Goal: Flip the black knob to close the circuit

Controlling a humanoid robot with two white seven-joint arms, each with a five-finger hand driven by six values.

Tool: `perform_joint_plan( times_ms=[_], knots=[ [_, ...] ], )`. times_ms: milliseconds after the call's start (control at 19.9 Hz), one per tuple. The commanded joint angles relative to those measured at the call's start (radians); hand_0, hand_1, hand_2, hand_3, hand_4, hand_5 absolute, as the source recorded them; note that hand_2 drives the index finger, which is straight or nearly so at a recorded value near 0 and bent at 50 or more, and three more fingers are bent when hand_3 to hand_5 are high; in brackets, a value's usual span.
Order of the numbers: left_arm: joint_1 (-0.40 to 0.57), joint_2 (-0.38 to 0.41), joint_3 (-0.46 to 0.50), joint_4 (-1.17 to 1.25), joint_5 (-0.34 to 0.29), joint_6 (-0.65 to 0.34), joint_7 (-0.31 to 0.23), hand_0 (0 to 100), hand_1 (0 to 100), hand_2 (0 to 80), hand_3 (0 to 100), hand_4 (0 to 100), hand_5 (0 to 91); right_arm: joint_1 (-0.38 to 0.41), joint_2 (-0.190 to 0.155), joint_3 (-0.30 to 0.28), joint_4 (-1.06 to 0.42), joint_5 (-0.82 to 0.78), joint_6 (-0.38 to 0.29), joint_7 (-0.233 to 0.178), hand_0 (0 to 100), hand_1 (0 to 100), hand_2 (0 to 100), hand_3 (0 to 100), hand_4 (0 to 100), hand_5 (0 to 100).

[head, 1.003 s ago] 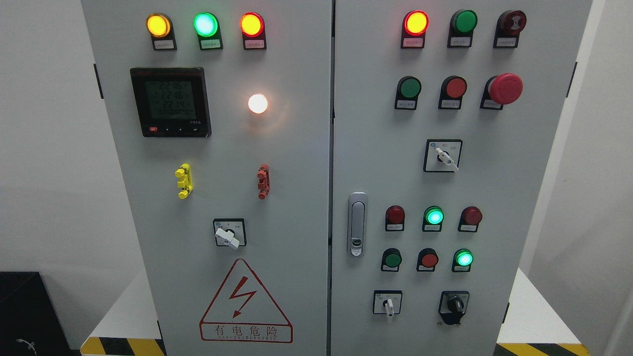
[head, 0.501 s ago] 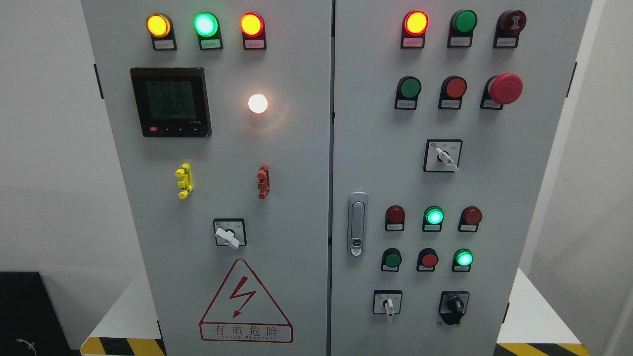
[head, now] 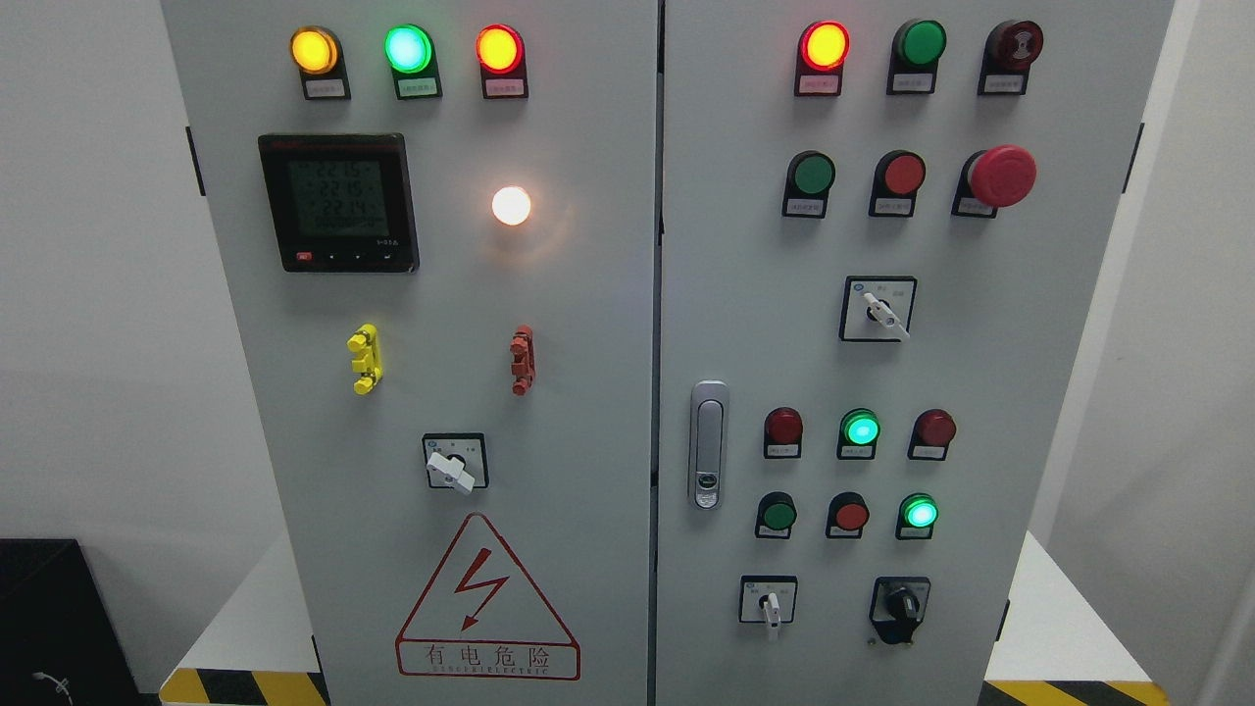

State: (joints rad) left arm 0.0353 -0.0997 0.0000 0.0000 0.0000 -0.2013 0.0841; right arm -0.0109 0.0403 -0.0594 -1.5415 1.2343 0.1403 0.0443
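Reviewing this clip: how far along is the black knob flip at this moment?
Nothing looks done yet. The black knob at the lower right of the right door sits untouched, and neither hand shows in the head view, so nothing is in hand. Left to do: reach in, grasp the knob and turn it. Which position closes the circuit cannot be read here.

From where I sit, the only change is the digital meter [head: 339, 202] on the left door, whose flickering digits read slightly differently than a moment ago.

No part of the robot's body shows in the head view.
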Motion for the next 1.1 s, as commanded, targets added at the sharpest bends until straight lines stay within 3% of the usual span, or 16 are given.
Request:
perform_joint_plan(
  times_ms=[0,201,501,652,1053],
  knots=[
    [0.0,0.0,-0.02,0.022,-0.021,0.0,0.0,0,0,0.0,0,0,0.0,-0.058,0.007,-0.037,-0.074,0.051,0.01,-0.001,0,0,75,95,78,74],
    [0.0,0.0,-0.02,0.023,-0.021,0.0,0.0,0,0,0.0,0,0,0.0,-0.121,0.006,-0.042,-0.061,0.062,0.047,0.042,0,0,74,95,77,74],
    [0.0,0.0,-0.02,0.022,-0.021,0.0,0.0,0,0,0.0,0,0,0.0,-0.139,0.009,-0.069,-0.061,0.091,0.07,0.065,0,0,74,95,77,73],
    [0.0,0.0,-0.02,0.022,-0.021,0.0,0.0,0,0,0.0,0,0,0.0,-0.147,0.062,-0.098,-0.063,0.143,0.062,0.069,0,0,73,94,77,73],
    [0.0,0.0,-0.02,0.022,-0.021,0.0,0.0,0,0,0.0,0,0,0.0,-0.152,0.096,-0.178,-0.121,0.203,0.061,0.121,0,0,71,92,76,71]
  ],
)
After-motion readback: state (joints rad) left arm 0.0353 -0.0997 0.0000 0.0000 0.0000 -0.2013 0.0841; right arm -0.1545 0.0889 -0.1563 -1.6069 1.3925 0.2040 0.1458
